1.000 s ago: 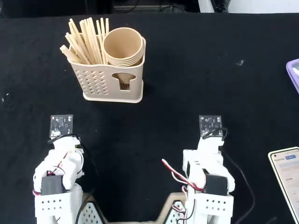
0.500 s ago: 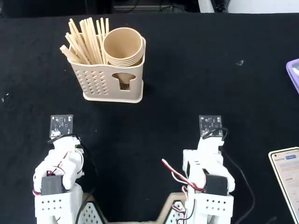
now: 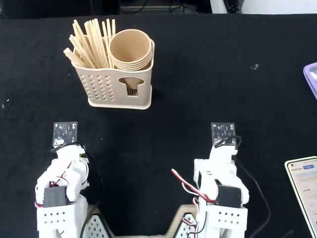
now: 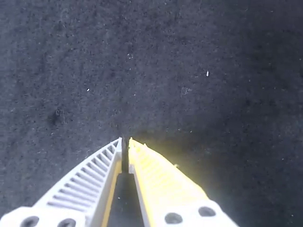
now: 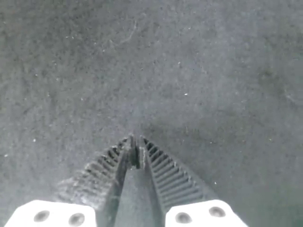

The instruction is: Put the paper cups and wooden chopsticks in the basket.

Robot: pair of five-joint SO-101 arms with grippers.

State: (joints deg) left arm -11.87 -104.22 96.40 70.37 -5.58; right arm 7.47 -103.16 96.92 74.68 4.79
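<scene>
A beige perforated basket (image 3: 116, 89) stands at the back left of the black table. Inside it, a bundle of wooden chopsticks (image 3: 91, 43) stands on the left and a stack of paper cups (image 3: 131, 49) on the right. Both arms are folded back at the near edge, far from the basket. My left gripper (image 4: 125, 141) is shut with nothing in it, just above the black cloth. My right gripper (image 5: 135, 138) is shut too and holds nothing. In the high view the left arm (image 3: 64, 168) and right arm (image 3: 220, 171) sit side by side.
A phone (image 3: 303, 186) lies at the right edge of the table. A purple object (image 3: 311, 77) pokes in at the far right. Black cloth stretches between the arms and the basket.
</scene>
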